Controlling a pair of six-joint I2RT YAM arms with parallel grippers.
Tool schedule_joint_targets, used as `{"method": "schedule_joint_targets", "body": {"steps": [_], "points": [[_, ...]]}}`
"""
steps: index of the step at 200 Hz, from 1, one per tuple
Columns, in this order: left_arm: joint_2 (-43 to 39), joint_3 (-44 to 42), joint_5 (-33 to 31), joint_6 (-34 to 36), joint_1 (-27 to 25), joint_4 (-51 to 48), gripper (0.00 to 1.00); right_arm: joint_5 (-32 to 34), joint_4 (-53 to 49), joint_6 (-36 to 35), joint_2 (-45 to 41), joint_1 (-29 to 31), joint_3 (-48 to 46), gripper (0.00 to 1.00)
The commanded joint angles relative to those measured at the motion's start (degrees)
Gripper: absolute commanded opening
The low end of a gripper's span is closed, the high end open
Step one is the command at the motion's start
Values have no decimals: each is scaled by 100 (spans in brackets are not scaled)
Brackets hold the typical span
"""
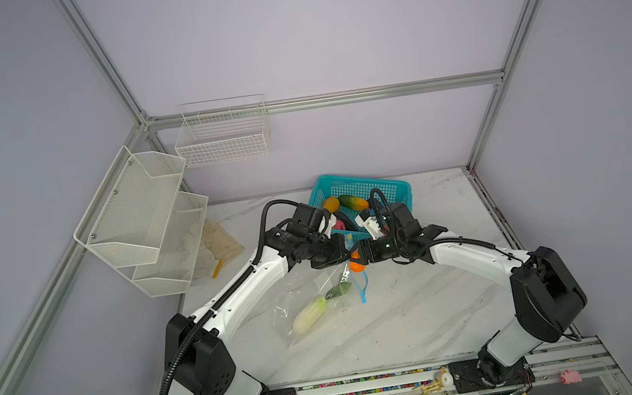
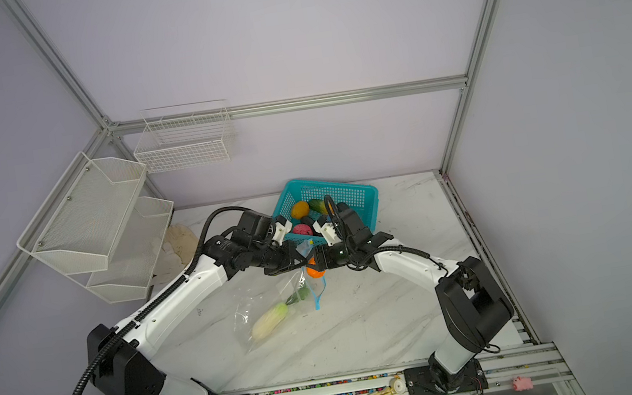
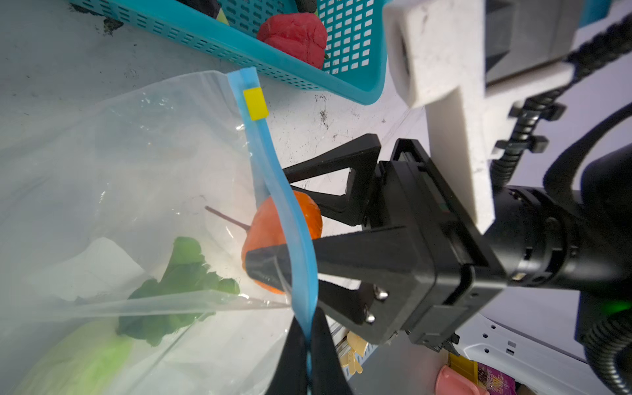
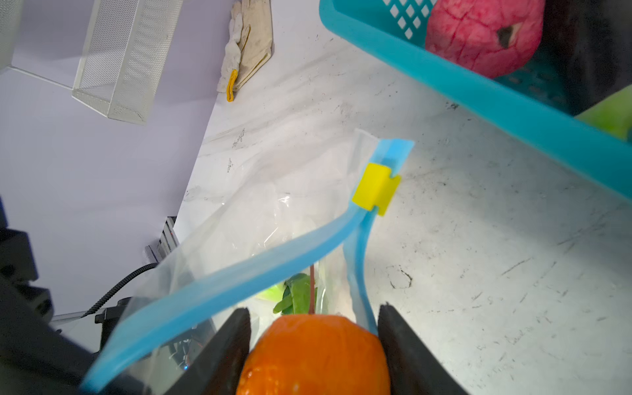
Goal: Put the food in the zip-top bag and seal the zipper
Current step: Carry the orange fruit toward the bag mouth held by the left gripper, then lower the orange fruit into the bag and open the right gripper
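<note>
The clear zip-top bag (image 1: 298, 293) (image 2: 255, 299) lies mid-table with the white radish (image 1: 309, 315) (image 2: 268, 322) inside, leaves toward the mouth. My left gripper (image 3: 309, 330) (image 1: 346, 249) is shut on the light-blue zipper (image 3: 273, 178) and lifts one lip of the bag's mouth. The yellow slider (image 3: 255, 103) (image 4: 374, 188) sits at the zipper's far end. My right gripper (image 4: 314, 313) (image 1: 360, 260) is shut on the orange (image 4: 314, 355) (image 3: 266, 222) (image 2: 315, 272), right at the open mouth between the two blue lips.
The teal basket (image 1: 397, 191) (image 4: 478, 102) stands just behind the grippers, holding a mango (image 1: 331, 204), cucumber (image 1: 353, 202), a pink-red piece (image 4: 478, 34) and dark pieces. White mesh shelves (image 1: 141, 223), a wire basket (image 1: 222, 136) and gloves (image 1: 222, 241) are at the back left.
</note>
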Motion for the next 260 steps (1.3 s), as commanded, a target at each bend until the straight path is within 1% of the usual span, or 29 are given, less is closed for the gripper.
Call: {"method": "schedule_joint_targets", "body": {"steps": [1, 94, 144, 173, 260], "points": [[-65, 59, 34, -37, -50, 227, 0, -20, 209, 94, 47, 46, 74, 61], [-61, 50, 51, -20, -49, 231, 0, -47, 338, 205, 108, 63, 61, 63], [-69, 34, 61, -11, -50, 247, 0, 11, 294, 214, 68, 90, 48, 70], [-95, 6, 43, -11, -48, 246, 0, 30, 258, 203, 73, 98, 85, 71], [-132, -22, 51, -29, -42, 259, 0, 147, 119, 171, -53, 117, 179, 72]]}}
